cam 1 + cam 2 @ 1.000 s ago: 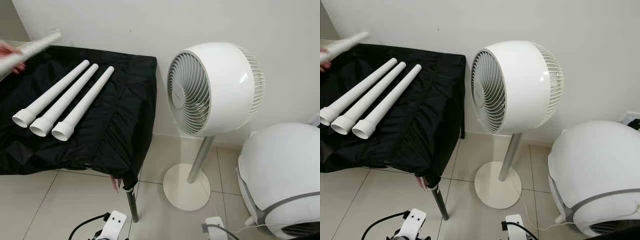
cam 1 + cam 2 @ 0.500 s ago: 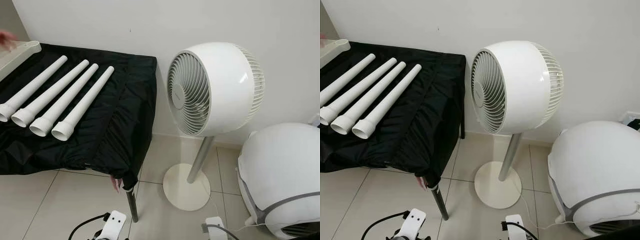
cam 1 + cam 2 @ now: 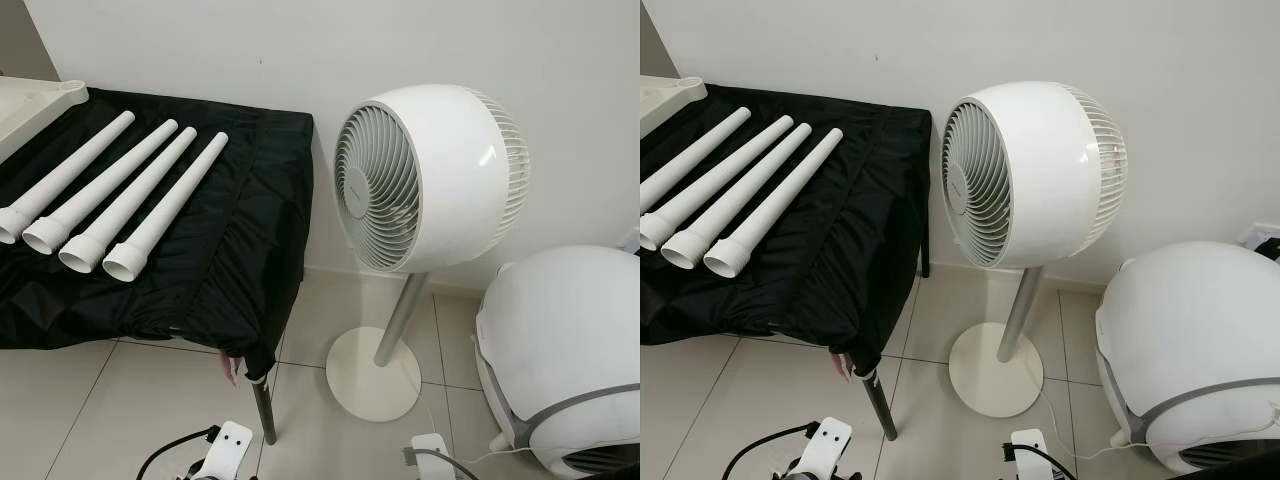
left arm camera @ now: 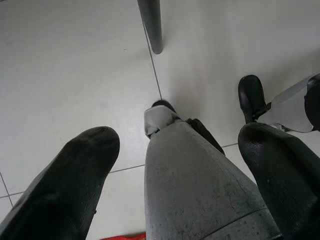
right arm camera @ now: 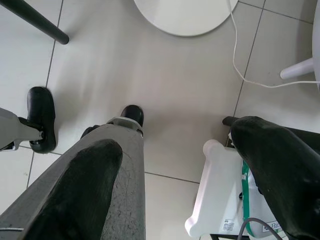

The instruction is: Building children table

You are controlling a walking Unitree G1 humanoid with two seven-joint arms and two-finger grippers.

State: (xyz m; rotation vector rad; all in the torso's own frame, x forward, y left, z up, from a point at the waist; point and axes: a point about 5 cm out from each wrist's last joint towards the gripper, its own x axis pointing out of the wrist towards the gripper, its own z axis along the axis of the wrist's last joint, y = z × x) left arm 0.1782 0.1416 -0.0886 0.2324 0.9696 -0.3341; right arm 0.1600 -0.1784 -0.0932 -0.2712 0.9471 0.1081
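Since a second ago, a fourth white table leg (image 3: 62, 178) has joined the three white legs (image 3: 135, 200) on the black cloth (image 3: 230, 250), and a cream tabletop panel (image 3: 30, 108) now rests at the far left where a person's hand held a leg in the air. That panel is cut off by the frame's left edge, so its full shape cannot be told — one rounded corner shows. The four legs lie side by side, wide ends toward the near edge, narrow ends pointing far and right. The cloth hides the stand beneath it apart from one dark metal leg (image 3: 264, 410) at its near right corner.

To the right stands a white pedestal fan (image 3: 425, 180), well apart from the cloth, with bare tiled floor (image 3: 310, 420) between. A white domed appliance (image 3: 565, 360) is cut off at the right.

Both arms hang low: the left gripper (image 4: 175, 170) and the right gripper (image 5: 185, 180) are spread apart, holding nothing, over the floor and the robot's own legs.
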